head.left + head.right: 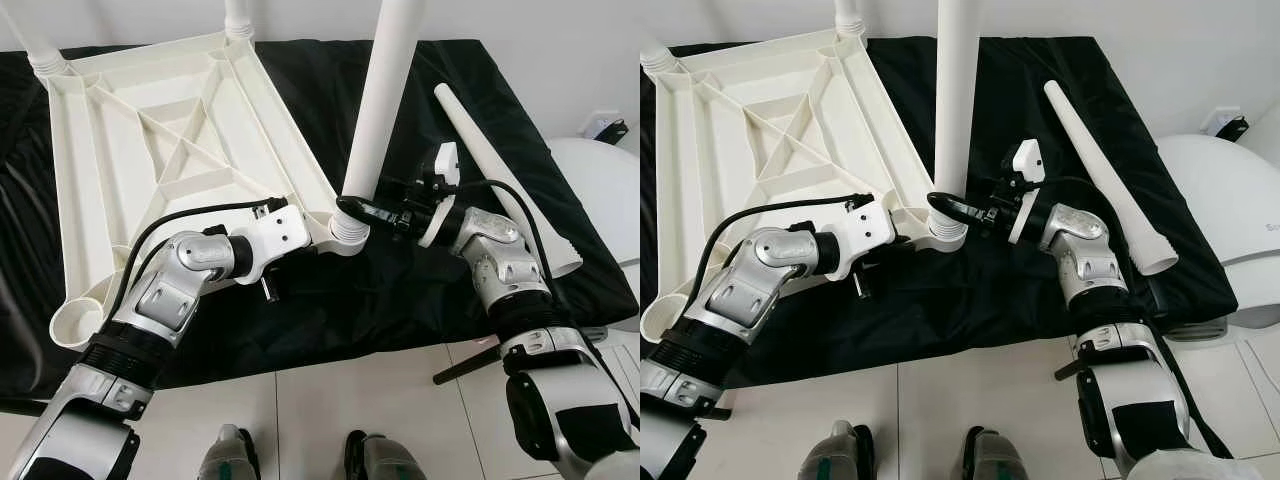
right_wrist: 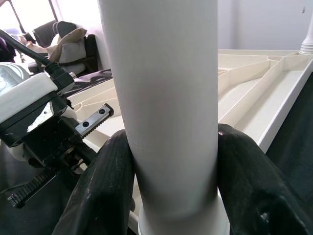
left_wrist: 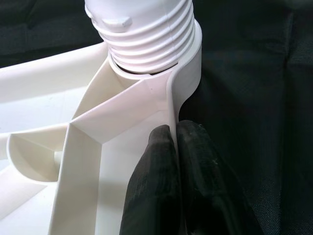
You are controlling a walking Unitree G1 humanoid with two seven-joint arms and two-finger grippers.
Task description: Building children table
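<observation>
The white table top [image 1: 100,170] lies upside down on a black cloth [image 1: 330,300]. A white leg [image 1: 385,90] stands upright in the near right corner socket [image 1: 350,232]. My right gripper [image 1: 352,208] is shut on this leg just above the socket, with black fingers [image 2: 105,181] on both sides of it. My left gripper [image 3: 173,132] is shut on the table's thin rim right beside the leg's threaded end [image 3: 146,34]. A second loose leg [image 1: 500,170] lies on the cloth to the right. The near left corner socket [image 1: 75,325] holds no leg.
Two legs [image 1: 240,15] stand in the far corners of the table top. A white rounded object [image 1: 600,190] sits off the cloth at the right. Tiled floor [image 1: 350,390] and my feet [image 1: 230,455] are in front, with a dark rod [image 1: 465,365] by the cloth's edge.
</observation>
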